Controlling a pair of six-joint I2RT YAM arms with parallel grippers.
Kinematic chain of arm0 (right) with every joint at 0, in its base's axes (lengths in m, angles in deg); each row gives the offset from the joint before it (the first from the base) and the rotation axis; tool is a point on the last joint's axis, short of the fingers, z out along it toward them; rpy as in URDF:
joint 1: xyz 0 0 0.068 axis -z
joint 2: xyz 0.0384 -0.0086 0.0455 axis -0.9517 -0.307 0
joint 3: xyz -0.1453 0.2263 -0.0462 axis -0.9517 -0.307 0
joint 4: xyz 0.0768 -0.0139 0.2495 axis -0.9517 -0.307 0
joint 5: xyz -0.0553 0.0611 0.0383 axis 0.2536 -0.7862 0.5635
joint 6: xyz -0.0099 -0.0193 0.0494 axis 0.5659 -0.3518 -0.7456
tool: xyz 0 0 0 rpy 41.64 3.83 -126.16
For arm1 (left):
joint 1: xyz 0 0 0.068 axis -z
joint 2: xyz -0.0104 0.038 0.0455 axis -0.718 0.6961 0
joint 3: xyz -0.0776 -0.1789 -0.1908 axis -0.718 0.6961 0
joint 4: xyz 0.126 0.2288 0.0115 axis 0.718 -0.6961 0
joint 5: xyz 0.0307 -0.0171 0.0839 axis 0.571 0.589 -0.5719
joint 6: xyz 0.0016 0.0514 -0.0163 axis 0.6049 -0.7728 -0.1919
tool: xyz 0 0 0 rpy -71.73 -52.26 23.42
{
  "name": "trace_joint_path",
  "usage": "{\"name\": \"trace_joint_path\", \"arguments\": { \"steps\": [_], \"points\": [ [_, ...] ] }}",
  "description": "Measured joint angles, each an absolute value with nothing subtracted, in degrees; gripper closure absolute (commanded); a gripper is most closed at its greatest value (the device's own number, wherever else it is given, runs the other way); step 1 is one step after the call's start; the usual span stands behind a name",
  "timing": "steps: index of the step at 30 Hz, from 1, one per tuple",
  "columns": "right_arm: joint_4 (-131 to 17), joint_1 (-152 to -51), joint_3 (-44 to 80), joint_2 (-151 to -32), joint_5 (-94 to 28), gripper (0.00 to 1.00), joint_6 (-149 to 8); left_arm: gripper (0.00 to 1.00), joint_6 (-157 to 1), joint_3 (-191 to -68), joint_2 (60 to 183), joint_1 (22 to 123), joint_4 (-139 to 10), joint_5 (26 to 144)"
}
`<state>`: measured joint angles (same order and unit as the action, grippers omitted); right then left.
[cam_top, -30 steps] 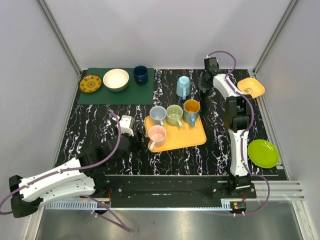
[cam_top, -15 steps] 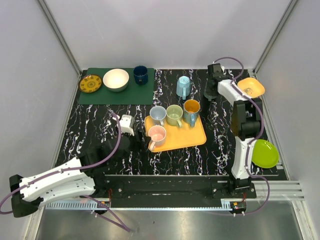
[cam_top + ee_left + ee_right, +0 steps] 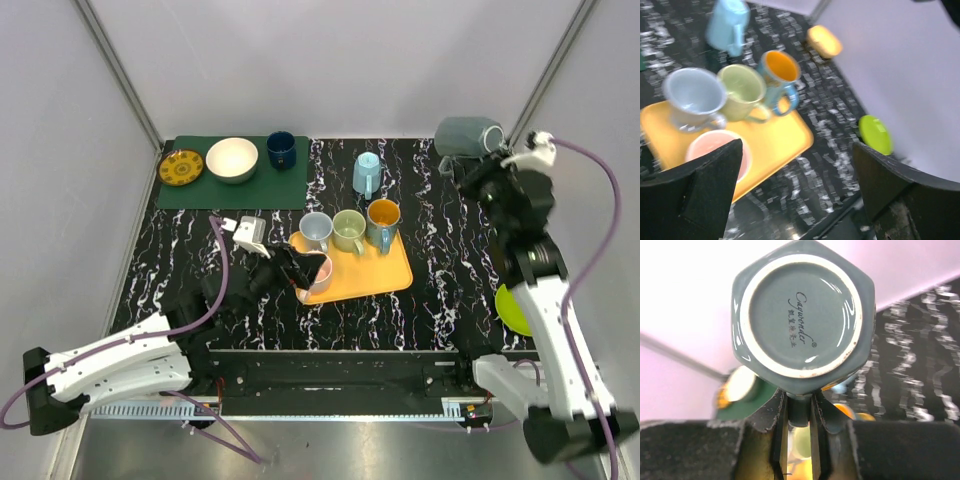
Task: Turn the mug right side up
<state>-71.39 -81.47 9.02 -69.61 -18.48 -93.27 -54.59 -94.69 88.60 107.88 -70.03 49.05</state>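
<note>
— What's the count?
— Four mugs (image 3: pixel 349 230) upright on the orange tray (image 3: pixel 395 275), one pale-blue mug (image 3: pixel 367 173) behind it, one grey mug (image 3: pixel 468 135) aloft over the far right corner, right gripper (image 3: pixel 799 412) clamped on its handle.
— Left gripper (image 3: pixel 795 150)?
— Spread wide above the tray.

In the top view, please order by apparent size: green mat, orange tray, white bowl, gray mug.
Largest: green mat. Then orange tray. The white bowl and gray mug look about alike; the mug is held up nearer the camera, so unranked.
</note>
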Motion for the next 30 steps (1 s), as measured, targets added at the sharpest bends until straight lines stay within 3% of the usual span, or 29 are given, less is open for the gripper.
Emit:
{"name": "trace_joint_path", "arguments": {
  "steps": [5,14,30],
  "points": [
    [-60.64,-81.45,-1.49,-54.39,-32.32,1.00,-104.90,0.03,-51.29,-93.94,92.20,105.06,-54.73,60.09],
    [-50.67,-81.45,-13.76,-50.83,-51.40,1.00,-124.33,0.01,-41.78,-95.01,104.38,102.05,-29.16,78.62],
    [-44.81,-83.63,-16.73,-45.24,-60.55,1.00,-130.40,0.01,-30.06,-104.39,126.17,99.42,-11.19,90.69]
  ]
}}
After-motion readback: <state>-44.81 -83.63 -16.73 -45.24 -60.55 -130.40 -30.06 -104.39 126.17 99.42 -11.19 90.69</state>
